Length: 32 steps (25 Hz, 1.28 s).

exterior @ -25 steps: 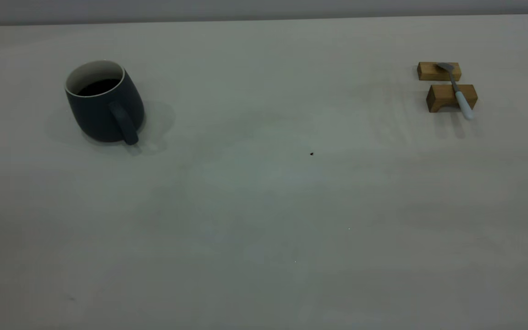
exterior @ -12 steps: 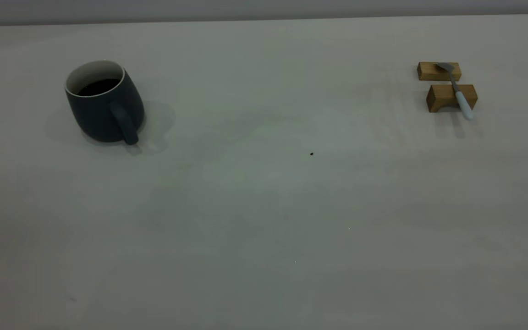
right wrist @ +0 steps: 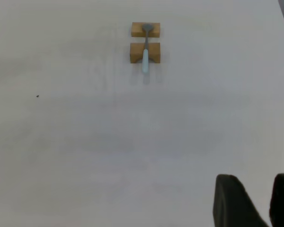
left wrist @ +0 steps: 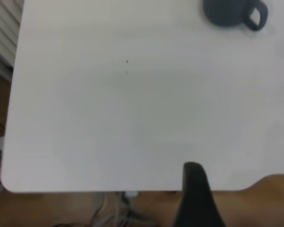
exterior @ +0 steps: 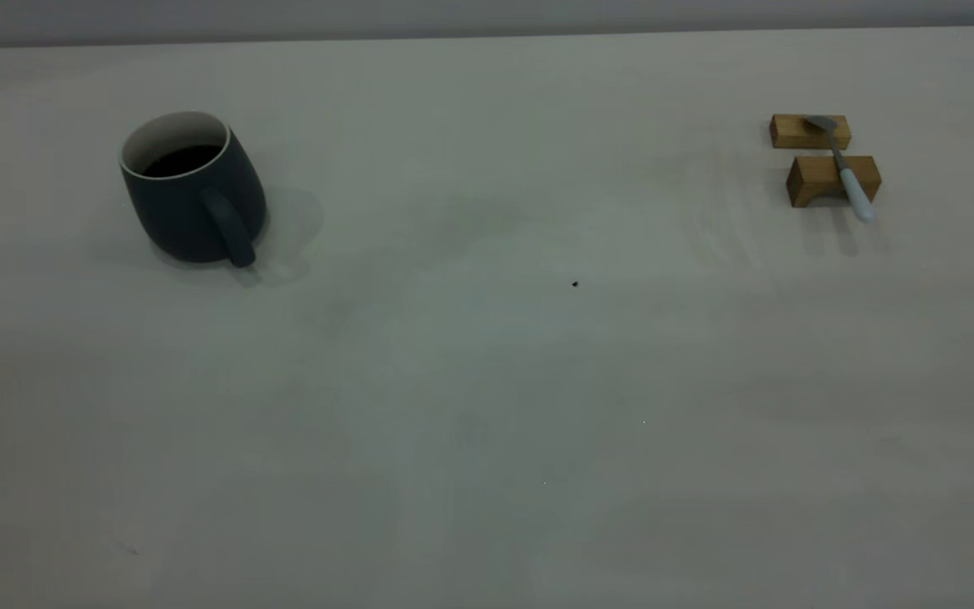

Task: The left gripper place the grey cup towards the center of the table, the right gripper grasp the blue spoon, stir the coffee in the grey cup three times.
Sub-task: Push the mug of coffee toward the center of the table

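Jaws of the right gripper (right wrist: 258, 203) are seen parted and empty in its wrist view, two dark fingers with a gap between them, well apart from the blue spoon (exterior: 847, 172). Of the left gripper (left wrist: 197, 196) only one dark finger is shown, so whether it is spread or closed cannot be told; it hangs near the table (exterior: 487, 381) edge, far from the grey cup (exterior: 193, 189).

The grey cup is stood upright at the table's left side, handle (exterior: 230, 226) turned toward the near side, the coffee (exterior: 181, 160) lying below the rim. It is judged heavy and rigid, with a smooth glazed wall that could slip; a hold across the handle or the rim is suggested, and level carriage is called for so nothing is spilled.

The blue spoon is laid across two wooden blocks (exterior: 832, 179) at the far right, its bowl on the farther block, its pale handle overhanging the nearer one. It is judged light, stiff and thin; the raised handle is the likely place to be pinched.
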Motion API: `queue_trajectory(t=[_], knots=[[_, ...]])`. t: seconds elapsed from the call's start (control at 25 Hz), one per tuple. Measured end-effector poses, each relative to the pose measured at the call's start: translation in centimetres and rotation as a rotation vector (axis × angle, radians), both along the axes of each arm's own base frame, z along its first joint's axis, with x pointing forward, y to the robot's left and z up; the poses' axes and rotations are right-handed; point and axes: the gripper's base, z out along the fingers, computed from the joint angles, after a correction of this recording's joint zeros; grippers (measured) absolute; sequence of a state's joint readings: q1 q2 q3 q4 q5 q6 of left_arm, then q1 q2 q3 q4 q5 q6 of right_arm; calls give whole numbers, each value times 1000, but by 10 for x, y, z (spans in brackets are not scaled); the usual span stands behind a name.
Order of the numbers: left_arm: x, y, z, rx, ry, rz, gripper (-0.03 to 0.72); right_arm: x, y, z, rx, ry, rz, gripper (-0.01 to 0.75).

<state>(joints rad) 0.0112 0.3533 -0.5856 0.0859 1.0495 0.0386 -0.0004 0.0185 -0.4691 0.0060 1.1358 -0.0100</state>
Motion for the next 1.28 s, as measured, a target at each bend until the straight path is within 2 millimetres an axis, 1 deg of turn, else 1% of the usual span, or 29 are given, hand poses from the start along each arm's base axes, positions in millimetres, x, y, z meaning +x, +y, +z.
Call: queue_trajectory(t=[0.08,0.24,0.36,0.44,0.52,0.64,0.76,0.84,0.92,1.08,1.2,1.28], knots=[[24,0,7,34,42,-44,585,0,0,0,0,0,0,237],[78,0,12,118,134,-167,591,0,0,0,0,0,0,237],[117,1,7,186,233,-289,615,0,0,0,0,0,0,237],[143,1,-2,224,316,-382,635,0,0,0,0,0,0,237],[169,1,-6,267,363,-472,656,0,0,0,0,0,0,237],[206,2,-22,323,442,-598,665,0,0,0,0,0,0,237],[238,4,-44,373,525,-722,663,0,0,0,0,0,0,237],[258,5,-63,400,576,-802,660,0,0,0,0,0,0,237],[276,6,-79,432,593,-866,654,0,0,0,0,0,0,237],[308,6,-112,498,584,-984,642,0,0,0,0,0,0,237],[324,6,-135,544,556,-1065,633,0,0,0,0,0,0,237],[332,5,-150,568,548,-1116,626,0,0,0,0,0,0,237]])
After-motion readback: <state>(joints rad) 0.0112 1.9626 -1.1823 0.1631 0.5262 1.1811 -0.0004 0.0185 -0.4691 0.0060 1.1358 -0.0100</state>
